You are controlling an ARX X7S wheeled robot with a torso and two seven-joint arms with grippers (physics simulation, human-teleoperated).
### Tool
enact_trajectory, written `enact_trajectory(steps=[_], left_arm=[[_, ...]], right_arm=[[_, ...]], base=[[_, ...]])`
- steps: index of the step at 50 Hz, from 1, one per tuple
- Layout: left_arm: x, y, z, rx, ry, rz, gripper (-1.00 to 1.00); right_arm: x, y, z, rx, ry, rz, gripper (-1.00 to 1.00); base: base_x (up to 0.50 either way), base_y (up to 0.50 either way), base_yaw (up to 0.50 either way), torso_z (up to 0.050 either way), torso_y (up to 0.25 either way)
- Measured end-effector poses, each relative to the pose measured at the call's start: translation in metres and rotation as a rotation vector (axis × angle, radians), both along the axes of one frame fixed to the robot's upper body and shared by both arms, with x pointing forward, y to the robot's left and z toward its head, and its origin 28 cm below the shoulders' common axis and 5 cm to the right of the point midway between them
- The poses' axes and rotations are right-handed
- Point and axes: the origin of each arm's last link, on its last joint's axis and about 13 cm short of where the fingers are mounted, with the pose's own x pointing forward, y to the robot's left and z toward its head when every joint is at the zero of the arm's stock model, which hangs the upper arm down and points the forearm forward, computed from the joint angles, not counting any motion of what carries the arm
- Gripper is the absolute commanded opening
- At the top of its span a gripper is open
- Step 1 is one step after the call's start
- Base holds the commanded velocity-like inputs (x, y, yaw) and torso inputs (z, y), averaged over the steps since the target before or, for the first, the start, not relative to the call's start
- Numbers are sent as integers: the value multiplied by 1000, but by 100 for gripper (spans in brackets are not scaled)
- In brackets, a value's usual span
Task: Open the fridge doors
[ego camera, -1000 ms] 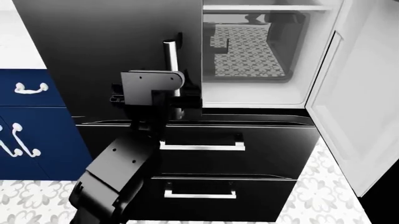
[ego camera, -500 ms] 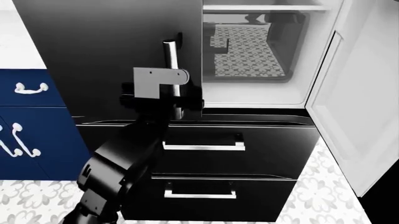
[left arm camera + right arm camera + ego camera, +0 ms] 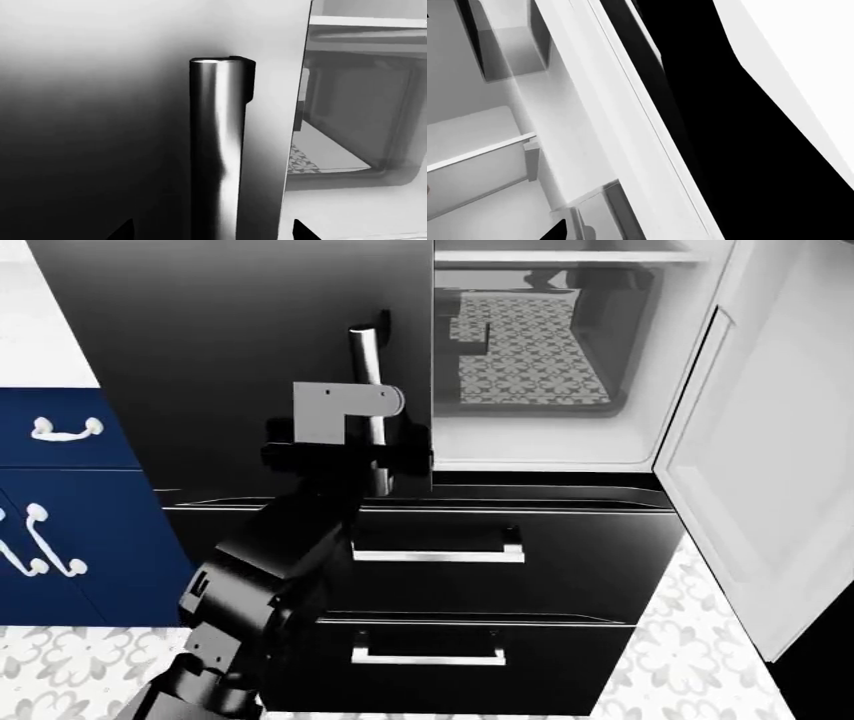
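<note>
The left fridge door [image 3: 227,350] is a closed glossy black panel with a vertical silver bar handle [image 3: 363,365]. My left gripper [image 3: 387,462] is at the lower part of that handle. In the left wrist view the handle [image 3: 217,150] runs up between the two dark fingertips [image 3: 123,232], which stand wide apart, so my left gripper [image 3: 212,235] is open around it. The right fridge door [image 3: 761,440] is swung open and shows its white inner face. My right gripper [image 3: 640,235] is out of the head view. It faces the white door lining [image 3: 594,125], with one fingertip [image 3: 557,232] showing far to the side.
Two wide black drawer fronts [image 3: 434,530] [image 3: 427,635] with horizontal silver handles sit below the doors. Navy blue cabinets [image 3: 67,490] with white curved handles stand at the left. The open fridge compartment [image 3: 534,340] has white shelves. The floor [image 3: 681,660] is patterned tile.
My left arm has stretched forward and a little to the right. This has brought the left gripper from just left of the handle to around it. The doors have not moved.
</note>
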Motion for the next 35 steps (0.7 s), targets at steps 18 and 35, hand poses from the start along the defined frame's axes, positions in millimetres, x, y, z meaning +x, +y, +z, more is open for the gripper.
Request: enact_trajectory(steps=[18,35], left_arm=[[15,3,-5,10,37,-17,100],[30,5,-9,19,66,-14,100]], right_arm=[[0,1,-1,3,5,-7,100],[-1,2,-3,3,7,-10,100]], base=[[-3,-3,-7,-3,0],[-2,-3,-6,-2,0]])
